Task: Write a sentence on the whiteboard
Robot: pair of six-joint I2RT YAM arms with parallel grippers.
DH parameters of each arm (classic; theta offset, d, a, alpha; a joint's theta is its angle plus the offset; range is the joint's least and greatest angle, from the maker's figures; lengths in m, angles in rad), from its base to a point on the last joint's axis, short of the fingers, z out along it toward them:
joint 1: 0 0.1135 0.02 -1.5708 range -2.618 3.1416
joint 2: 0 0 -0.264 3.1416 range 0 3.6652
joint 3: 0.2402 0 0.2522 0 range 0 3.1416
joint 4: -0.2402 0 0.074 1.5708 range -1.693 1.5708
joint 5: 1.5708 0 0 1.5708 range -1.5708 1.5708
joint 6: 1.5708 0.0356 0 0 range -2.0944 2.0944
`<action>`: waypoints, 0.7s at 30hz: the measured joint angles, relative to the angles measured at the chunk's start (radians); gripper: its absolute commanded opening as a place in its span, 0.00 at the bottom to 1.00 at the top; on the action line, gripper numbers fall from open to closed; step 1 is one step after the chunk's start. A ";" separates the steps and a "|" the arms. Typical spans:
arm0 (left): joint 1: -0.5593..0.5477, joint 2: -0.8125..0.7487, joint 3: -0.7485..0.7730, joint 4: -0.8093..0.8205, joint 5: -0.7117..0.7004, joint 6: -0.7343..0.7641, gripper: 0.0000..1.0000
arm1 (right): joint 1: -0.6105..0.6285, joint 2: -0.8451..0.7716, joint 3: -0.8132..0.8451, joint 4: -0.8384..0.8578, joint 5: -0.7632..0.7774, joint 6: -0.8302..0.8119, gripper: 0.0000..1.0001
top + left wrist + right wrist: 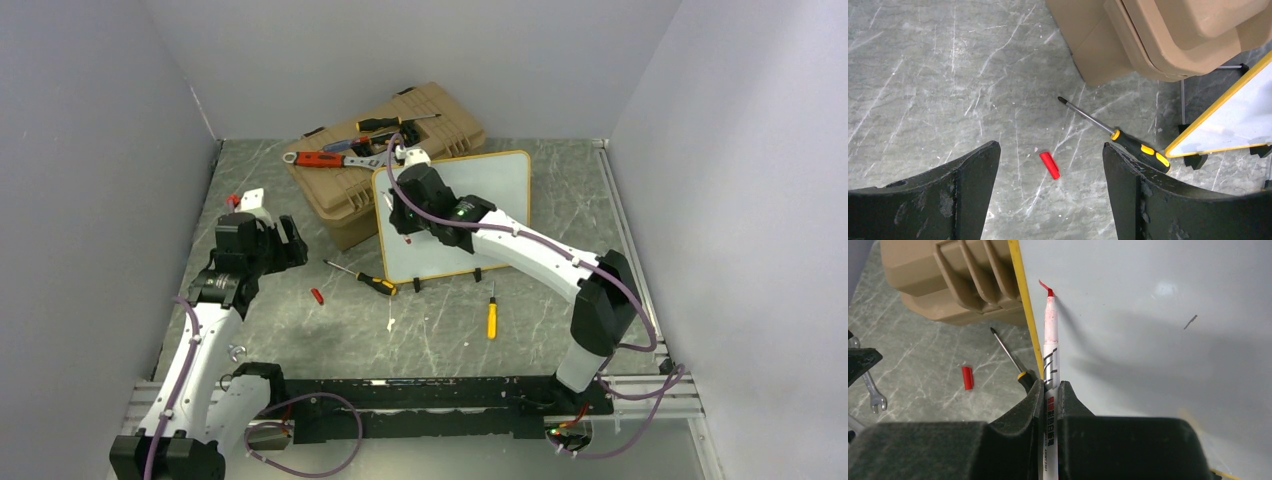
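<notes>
The whiteboard (480, 195) leans against the tan toolbox (420, 120) on black clip feet; it also fills the right wrist view (1148, 340). My right gripper (1050, 387) is shut on a white marker (1050, 340) whose red tip touches the board near its left frame. A short red stroke (1044, 285) starts the sentence there. In the top view my right gripper (408, 205) sits over the board's left part. My left gripper (1050, 150) is open and empty above the red marker cap (1049, 165), at the table's left (268, 238).
A black-and-yellow screwdriver (362, 278) lies by the board's lower left corner; it also shows in the left wrist view (1128, 142). A yellow screwdriver (491, 315) lies in front of the board. Tools (340, 157) lie on the toolbox. A small wrench (873, 392) lies at left.
</notes>
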 measured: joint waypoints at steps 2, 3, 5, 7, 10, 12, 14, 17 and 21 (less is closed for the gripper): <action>0.000 0.000 0.000 0.001 0.000 0.000 0.80 | 0.002 0.000 0.000 -0.010 0.013 0.007 0.00; 0.000 0.000 0.000 0.001 0.000 0.000 0.80 | 0.002 -0.001 0.000 -0.014 0.017 0.011 0.00; 0.000 0.000 0.000 0.001 0.000 0.000 0.80 | 0.002 -0.003 0.000 -0.022 0.025 0.017 0.00; 0.000 0.000 0.000 0.001 0.000 0.000 0.80 | 0.002 -0.006 0.000 -0.028 0.036 0.022 0.00; 0.000 0.000 0.000 0.001 0.000 0.000 0.80 | 0.001 -0.011 0.000 -0.033 0.051 0.030 0.00; 0.000 0.000 0.000 0.001 0.000 0.000 0.80 | 0.002 -0.012 0.000 -0.034 0.060 0.035 0.00; 0.000 -0.002 0.000 0.001 0.000 0.000 0.80 | 0.001 -0.014 0.000 -0.037 0.067 0.037 0.00; 0.000 -0.008 -0.002 0.003 0.000 0.000 0.80 | 0.000 -0.023 -0.008 -0.032 0.073 0.037 0.00; 0.000 -0.009 -0.006 0.005 0.000 0.000 0.80 | -0.007 -0.051 -0.042 -0.021 0.073 0.032 0.00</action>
